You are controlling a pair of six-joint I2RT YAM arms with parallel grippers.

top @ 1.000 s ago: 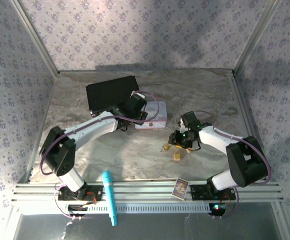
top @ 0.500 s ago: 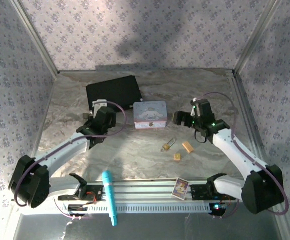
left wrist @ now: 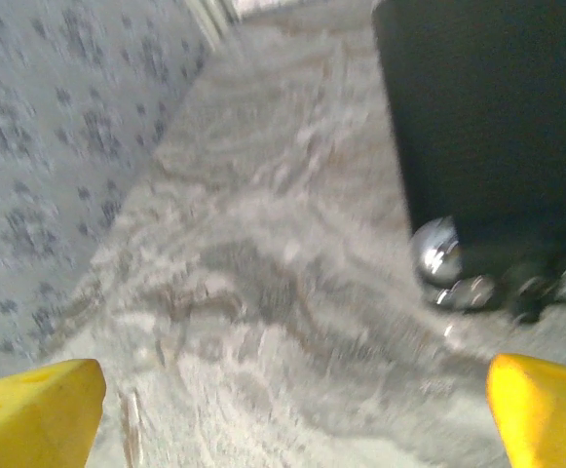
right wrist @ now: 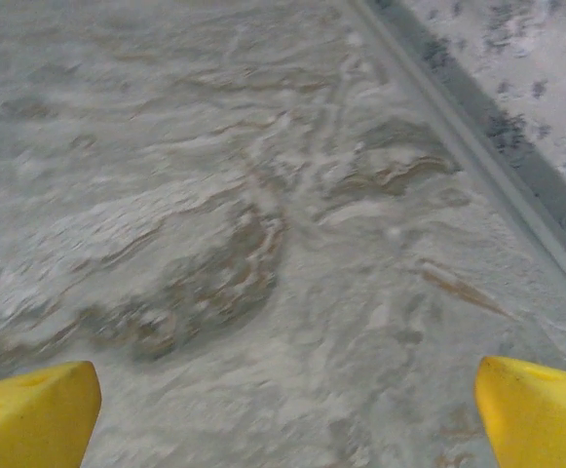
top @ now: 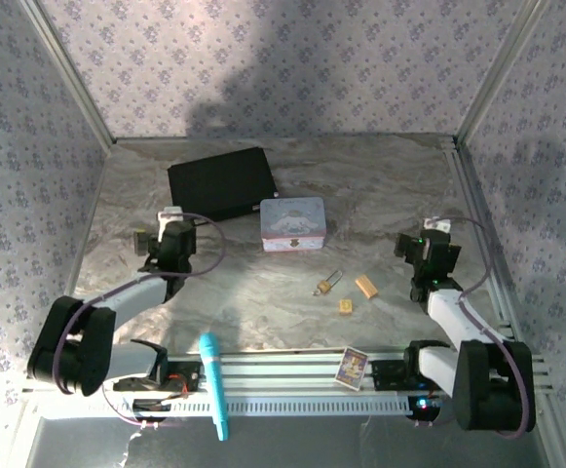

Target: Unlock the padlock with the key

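The small brass padlock [top: 327, 285] lies on the marbled table [top: 263, 292] near the middle, its thin shackle pointing up-right. I cannot make out the key. My left gripper [top: 166, 232] is far to the padlock's left, beside the near corner of a black box [top: 221, 181]. In the left wrist view the left gripper [left wrist: 297, 414] is open over bare table, yellow fingertips [left wrist: 39, 409] wide apart. My right gripper [top: 429, 246] is well right of the padlock. In the right wrist view it [right wrist: 287, 414] is open, with nothing between its fingertips [right wrist: 531, 400].
A pastel tin [top: 293, 223] stands behind the padlock. A tan block [top: 365, 287] and a tiny tan cube [top: 346, 305] lie right of it. A teal pen [top: 212, 383] and a card [top: 353, 366] rest on the front rail. Shiny metal bits [left wrist: 448, 263] sit by the black box [left wrist: 487, 107].
Both arms have pulled back from the centre, the left one leftward away from the tin, the right one rightward toward the wall. The padlock and tan block now lie uncovered.
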